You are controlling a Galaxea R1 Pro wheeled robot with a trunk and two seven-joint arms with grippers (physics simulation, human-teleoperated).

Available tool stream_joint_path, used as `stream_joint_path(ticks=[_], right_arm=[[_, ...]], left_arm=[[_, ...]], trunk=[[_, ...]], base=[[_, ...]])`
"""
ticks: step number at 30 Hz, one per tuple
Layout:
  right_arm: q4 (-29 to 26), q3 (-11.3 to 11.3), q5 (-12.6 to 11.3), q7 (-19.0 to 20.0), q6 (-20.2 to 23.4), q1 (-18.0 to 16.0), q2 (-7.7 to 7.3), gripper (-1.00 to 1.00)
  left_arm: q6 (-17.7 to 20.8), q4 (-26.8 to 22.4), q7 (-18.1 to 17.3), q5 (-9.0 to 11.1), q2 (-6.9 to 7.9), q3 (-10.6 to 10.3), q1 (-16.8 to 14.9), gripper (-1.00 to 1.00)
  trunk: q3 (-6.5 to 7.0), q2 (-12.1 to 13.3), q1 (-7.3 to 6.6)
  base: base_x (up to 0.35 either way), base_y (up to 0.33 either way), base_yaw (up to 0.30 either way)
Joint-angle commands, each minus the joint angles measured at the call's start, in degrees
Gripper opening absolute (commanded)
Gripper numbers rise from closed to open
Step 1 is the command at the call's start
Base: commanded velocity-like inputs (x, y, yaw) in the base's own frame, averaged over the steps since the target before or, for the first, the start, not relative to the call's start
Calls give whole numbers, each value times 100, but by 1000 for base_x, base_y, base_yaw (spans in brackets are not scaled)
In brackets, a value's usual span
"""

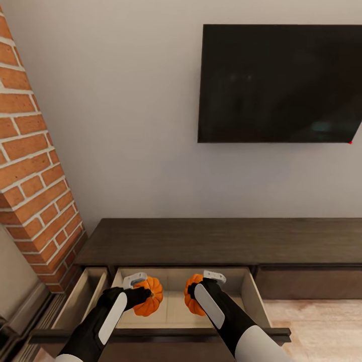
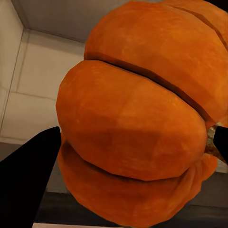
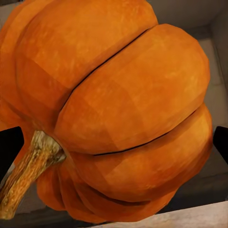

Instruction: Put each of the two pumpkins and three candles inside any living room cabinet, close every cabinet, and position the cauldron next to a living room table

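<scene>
My left gripper is closed around one pumpkin, its dark fingers pressed against the ribbed orange sides. My right gripper grips the other pumpkin the same way, and in the right wrist view that second pumpkin shows its woody tan stem beside one finger. Both pumpkins hang side by side, near each other but apart, over the open drawer of the low dark brown cabinet. The drawer's pale beige floor lies under them. A second drawer stands open just to the left. Further left rises a brick column. On the far wall above the cabinet hangs a dark television.
</scene>
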Motion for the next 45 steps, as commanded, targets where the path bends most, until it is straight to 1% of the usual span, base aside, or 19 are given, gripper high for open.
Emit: stream_joint_path(ticks=[1, 11, 38, 45], right_arm=[[0, 0, 3, 5, -2, 0, 0, -100], [0, 0, 8, 3, -2, 0, 0, -100], [0, 7, 11, 12, -11, 0, 0, -100], [0, 9, 11, 12, -11, 0, 0, -100]], left_arm=[[0, 1, -2, -3, 0, 1, 0, -100], [0, -6, -9, 2, 0, 0, 0, -100], [0, -7, -10, -5, 0, -1, -1, -100], [-7, -7, -10, 1, 0, -1, -1, -100]], trunk=[[0, 0, 0], [0, 0, 0], [-485, -1083, 593], [-485, -1083, 593]], base=[[143, 0, 0], [42, 0, 0], [0, 0, 0], [0, 0, 0]])
